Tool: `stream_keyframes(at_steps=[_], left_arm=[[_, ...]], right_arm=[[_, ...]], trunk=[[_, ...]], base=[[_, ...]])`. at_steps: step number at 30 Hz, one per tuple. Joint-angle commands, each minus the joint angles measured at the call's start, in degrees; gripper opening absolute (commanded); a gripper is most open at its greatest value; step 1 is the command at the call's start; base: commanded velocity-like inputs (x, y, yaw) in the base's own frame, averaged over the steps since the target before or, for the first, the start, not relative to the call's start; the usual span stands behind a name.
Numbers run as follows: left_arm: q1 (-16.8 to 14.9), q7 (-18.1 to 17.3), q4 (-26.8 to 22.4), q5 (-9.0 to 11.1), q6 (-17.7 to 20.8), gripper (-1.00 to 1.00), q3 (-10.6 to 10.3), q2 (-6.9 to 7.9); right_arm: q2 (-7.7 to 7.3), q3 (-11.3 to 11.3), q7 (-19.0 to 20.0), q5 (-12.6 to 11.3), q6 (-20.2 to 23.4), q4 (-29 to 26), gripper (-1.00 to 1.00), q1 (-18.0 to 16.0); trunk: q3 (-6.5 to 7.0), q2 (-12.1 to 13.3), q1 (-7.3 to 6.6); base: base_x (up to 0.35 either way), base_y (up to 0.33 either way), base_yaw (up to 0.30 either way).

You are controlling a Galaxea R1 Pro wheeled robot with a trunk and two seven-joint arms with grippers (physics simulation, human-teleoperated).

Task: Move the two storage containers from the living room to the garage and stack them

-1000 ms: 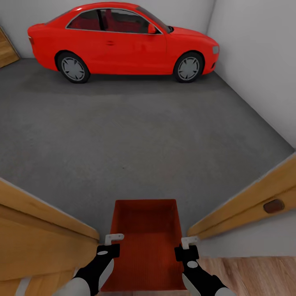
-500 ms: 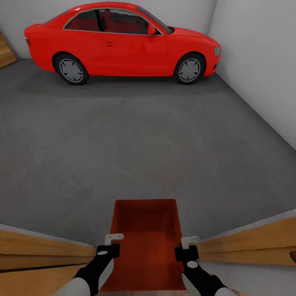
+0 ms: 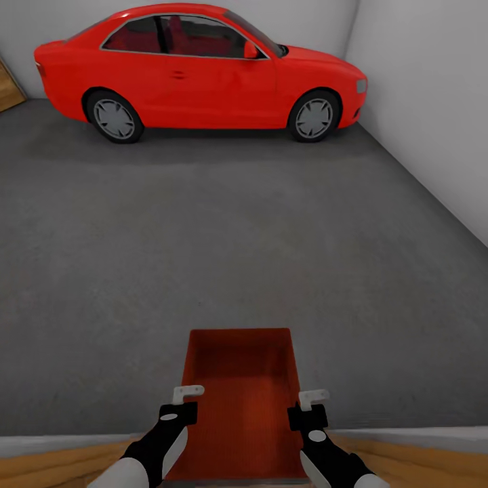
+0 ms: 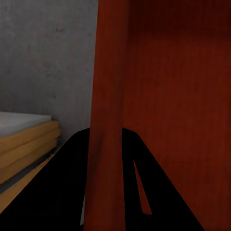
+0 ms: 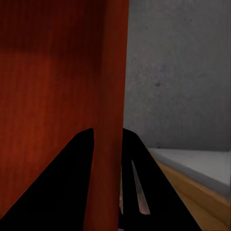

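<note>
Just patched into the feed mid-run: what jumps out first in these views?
The red car parked side-on against the far wall dominates the head view, across a wide stretch of dark grey concrete floor. Nearest the camera, one red-orange storage container is carried low in front, with the left gripper clamped on its left wall and the right gripper on its right wall, just at the wooden threshold.
</note>
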Motion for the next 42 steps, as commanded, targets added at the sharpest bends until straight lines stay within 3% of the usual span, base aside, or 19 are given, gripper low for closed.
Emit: stream_keyframes(at_steps=[1,42], left_arm=[[-0.1,0.6,-0.1,-0.4,0.4,-1.00,0.9,-0.03],[-0.1,0.6,-0.1,-0.4,0.4,-1.00,0.9,-0.08]], right_arm=[[-0.03,1.2,-3.5,-0.7,-0.5,3.9,-1.00,0.0],[-0.10,1.2,-3.5,-0.7,-0.6,3.9,-1.00,0.0]], trunk=[[-0.07,-0.1,0.06],[-0.07,-0.1,0.06]], base=[[0.322,0.000,0.000],[0.322,0.000,0.000]])
